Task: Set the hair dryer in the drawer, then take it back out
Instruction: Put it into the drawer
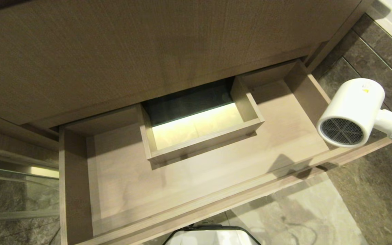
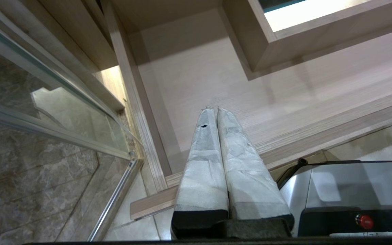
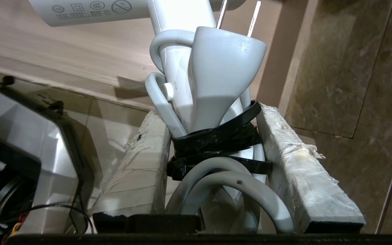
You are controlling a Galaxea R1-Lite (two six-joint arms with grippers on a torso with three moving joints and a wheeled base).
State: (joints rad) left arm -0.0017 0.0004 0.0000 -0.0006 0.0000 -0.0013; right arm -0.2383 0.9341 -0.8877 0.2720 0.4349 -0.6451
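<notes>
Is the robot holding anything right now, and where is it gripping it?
The right gripper holds the hair dryer by its handle and bundled cord. The left gripper is shut and holds nothing.

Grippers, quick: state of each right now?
Left gripper: shut, empty, over the open drawer.
Right gripper: shut on the hair dryer, gripping its handle and bundled cord.

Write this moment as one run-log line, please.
right gripper: shut on hair dryer, above right end of drawer | drawer: open | left gripper: shut, idle
</notes>
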